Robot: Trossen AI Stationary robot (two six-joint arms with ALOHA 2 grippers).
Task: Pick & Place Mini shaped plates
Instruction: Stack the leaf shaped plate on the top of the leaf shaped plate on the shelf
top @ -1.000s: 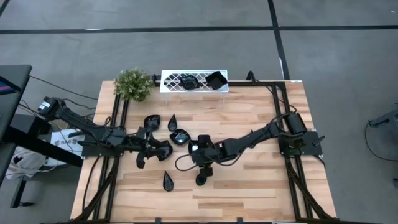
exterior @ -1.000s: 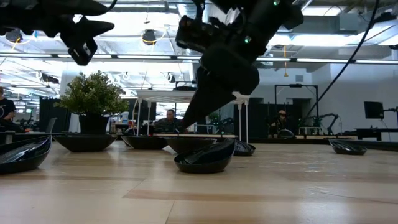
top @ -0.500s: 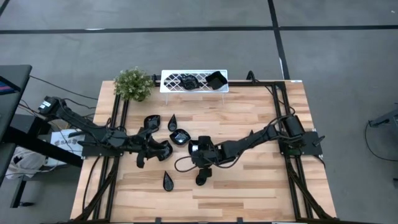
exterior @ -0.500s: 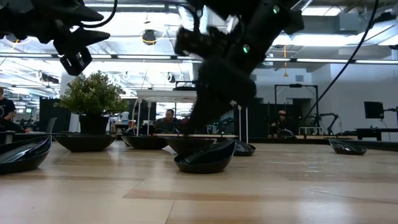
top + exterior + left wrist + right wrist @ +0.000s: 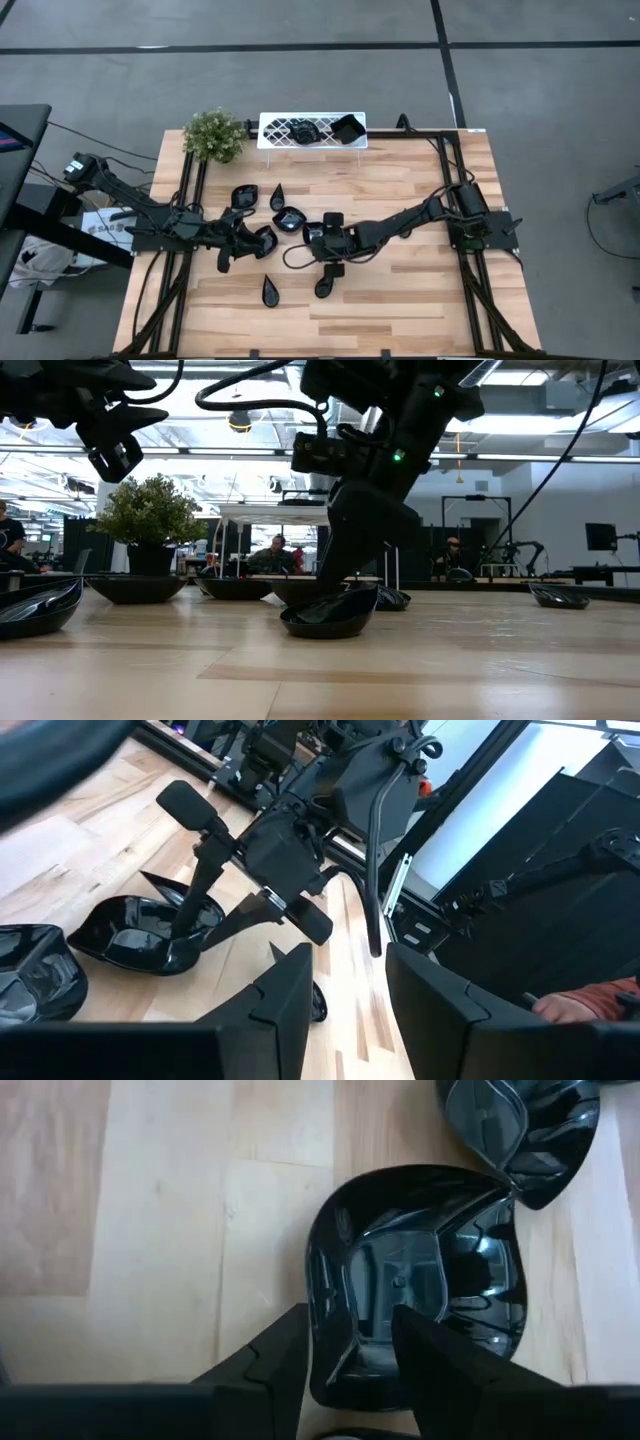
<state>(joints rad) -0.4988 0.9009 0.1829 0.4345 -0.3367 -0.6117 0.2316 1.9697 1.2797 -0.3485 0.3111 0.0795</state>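
Observation:
Small glossy black plates lie around the table's middle. One is a wavy-edged square plate (image 5: 288, 220) (image 5: 440, 1270), and a teardrop plate (image 5: 277, 197) and a third plate (image 5: 242, 195) sit farther back. A teardrop (image 5: 270, 290) and a round plate (image 5: 325, 287) lie nearer. My right gripper (image 5: 301, 228) (image 5: 345, 1335) is open, low over the square plate, with one finger inside its rim and one outside. My left gripper (image 5: 260, 240) (image 5: 345, 990) hovers open just left of it, holding nothing. My right gripper straddles the square plate's rim (image 5: 318, 1315), slanting down from the table's right. One finger (image 5: 185, 915) reaches into the bowl and the other (image 5: 240, 925) stands outside. I cannot tell whether either finger touches. The plate sits flat on the table.
A white lattice tray (image 5: 275, 128) stands at the far edge with two black plates (image 5: 347, 128) in it. A green potted plant (image 5: 213, 135) is to its left. Bare wood lies to the right and along the near edge. People show in the room behind the table.
My right gripper has moved slightly toward the table's right and come down over the square plate, its fingers tipping steeper. My left gripper has stayed nearly in place. No plate has moved.

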